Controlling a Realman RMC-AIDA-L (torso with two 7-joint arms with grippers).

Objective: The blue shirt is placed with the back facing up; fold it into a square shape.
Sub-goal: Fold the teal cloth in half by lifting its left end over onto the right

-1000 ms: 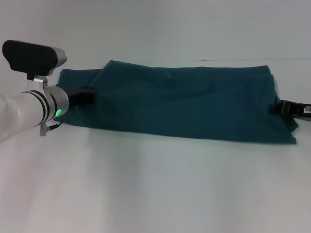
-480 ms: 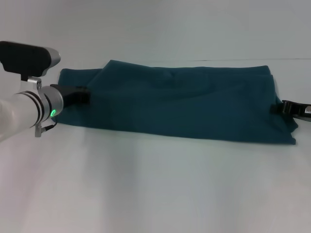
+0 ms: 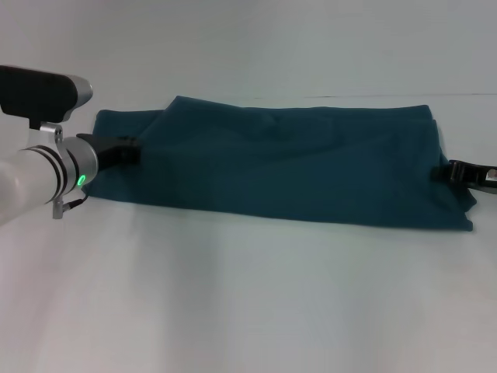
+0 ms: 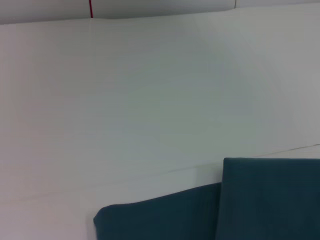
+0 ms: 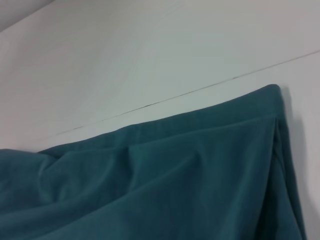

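Blue shirt (image 3: 287, 167) lies across the far middle of the white desk (image 3: 248, 295), already doubled into a long, low band running left to right, plain side up, no lettering showing. From where I stand both arms sit at its two short ends. The left pincer (image 3: 133, 148) rests on the cloth at the left end, close to where a flap overlaps the lower layer; its dark tip is pressed against the fabric, and I cannot tell whether it is parted or has anything pinched. The right pincer (image 3: 454, 172) lies low at the right edge of the shirt, just touching or tucked against the hem; only a dark sliver of it shows, so I cannot tell its opening either.

In the left wrist view a stepped corner of the blue shirt (image 4: 250, 200) shows, one layer set back from the other. The right wrist view shows the blue shirt (image 5: 175, 175) with soft wrinkles near its far corner.

My judgement is that the band now needs one end carried over the other to make the square. To do that well, each grip should catch all layers at the end, lift evenly, keep the long edges aligned, and lay the cloth down flat so the wrinkles are not trapped.
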